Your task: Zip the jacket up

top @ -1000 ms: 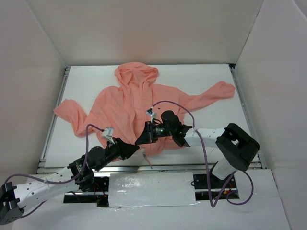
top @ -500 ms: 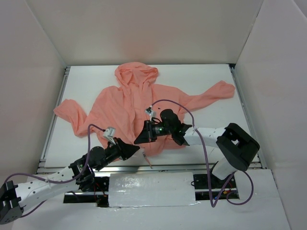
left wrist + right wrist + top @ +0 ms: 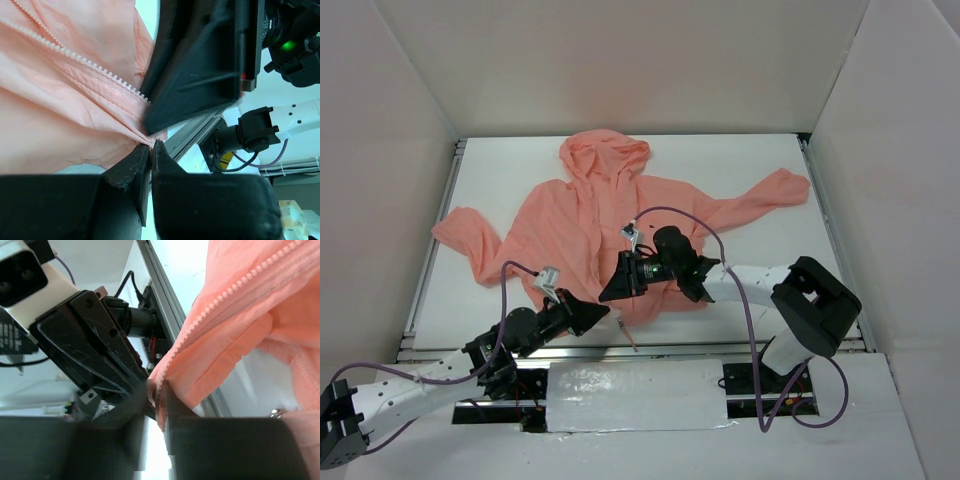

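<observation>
The salmon-pink thin-fabric hooded jacket (image 3: pixel 590 215) is spread on the white counter (image 3: pixel 500 170), hood far, its zipper (image 3: pixel 85 62) laid near-to-far, while its near hem (image 3: pixel 650 308) is gripped by the clenched left pincer (image 3: pixel 610 314) and, just beyond, lies between the fingers of the opening right pincer (image 3: pixel 604 296).

Salmon-pink jacket (image 3: pixel 570 225) (pale zipper teeth (image 3: pixel 75 59))

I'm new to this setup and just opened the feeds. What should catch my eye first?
A salmon-pink jacket lies spread on the white table, with its hood at the far side. At its near hem, the left gripper pinches the fabric and the right gripper is opening around it, close together, beside a bare row of zipper teeth.
</observation>
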`<state>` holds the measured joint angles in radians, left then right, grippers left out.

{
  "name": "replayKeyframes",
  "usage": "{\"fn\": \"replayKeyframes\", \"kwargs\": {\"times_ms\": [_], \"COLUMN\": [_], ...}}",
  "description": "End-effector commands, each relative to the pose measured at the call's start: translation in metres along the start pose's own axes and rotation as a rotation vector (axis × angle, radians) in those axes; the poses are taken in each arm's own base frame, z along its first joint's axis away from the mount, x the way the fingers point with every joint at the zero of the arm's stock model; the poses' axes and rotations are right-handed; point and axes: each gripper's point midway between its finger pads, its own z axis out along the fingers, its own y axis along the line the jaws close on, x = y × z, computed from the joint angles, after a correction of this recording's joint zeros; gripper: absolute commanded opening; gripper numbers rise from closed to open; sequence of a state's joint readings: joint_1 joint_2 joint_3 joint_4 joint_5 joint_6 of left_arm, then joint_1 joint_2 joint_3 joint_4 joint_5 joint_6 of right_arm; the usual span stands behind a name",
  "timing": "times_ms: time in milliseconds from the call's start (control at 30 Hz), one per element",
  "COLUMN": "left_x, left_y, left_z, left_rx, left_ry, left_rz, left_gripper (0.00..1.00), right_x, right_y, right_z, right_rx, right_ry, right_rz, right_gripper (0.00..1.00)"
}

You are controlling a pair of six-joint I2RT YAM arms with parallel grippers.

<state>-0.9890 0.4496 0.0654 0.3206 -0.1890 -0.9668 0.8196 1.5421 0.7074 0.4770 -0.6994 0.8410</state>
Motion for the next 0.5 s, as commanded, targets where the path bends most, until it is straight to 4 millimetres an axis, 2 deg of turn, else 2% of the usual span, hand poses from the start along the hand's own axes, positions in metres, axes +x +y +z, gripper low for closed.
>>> {"fn": "replayKeyframes", "kwargs": {"times_ms": [0, 100, 133, 200, 333, 367, 467], "left_x": [-0.012, -0.012, -0.015, -0.012, -0.018, -0.014, -0.022], "left_y": [-0.009, -0.003, -0.004, 0.004, 0.012, 0.021, 0.027], "left_z": [0.0, -0.001, -0.001, -0.003, -0.007, -0.011, -0.02], "left_rx": [0.029, -0.009, -0.019, -0.059, -0.135, -0.183, -0.295], "left_ry": [-0.05, -0.043, -0.051, -0.036, -0.039, -0.017, 0.005], "left_rz": [-0.004, 0.0, -0.003, -0.003, -0.003, 0.004, 0.015], "left_gripper": [0.0, 0.0, 0.0, 0.0, 0.0, 0.0, 0.0], "right_x": [-0.012, -0.019, -0.027, -0.029, -0.029, -0.027, -0.006], "right_y": [0.008, -0.008, -0.013, -0.022, -0.049, -0.054, -0.08], "right_z": [-0.002, -0.019, -0.029, -0.039, -0.063, -0.067, -0.08], "right_rx": [-0.013, 0.044, 0.07, 0.117, 0.342, 0.378, 0.586], "right_ry": [-0.011, -0.056, -0.09, -0.111, -0.166, -0.164, -0.101], "right_rz": [-0.049, -0.036, -0.031, -0.05, -0.075, -0.089, -0.086], "right_gripper": [0.37, 0.58, 0.61, 0.69, 0.7, 0.68, 0.64]}}
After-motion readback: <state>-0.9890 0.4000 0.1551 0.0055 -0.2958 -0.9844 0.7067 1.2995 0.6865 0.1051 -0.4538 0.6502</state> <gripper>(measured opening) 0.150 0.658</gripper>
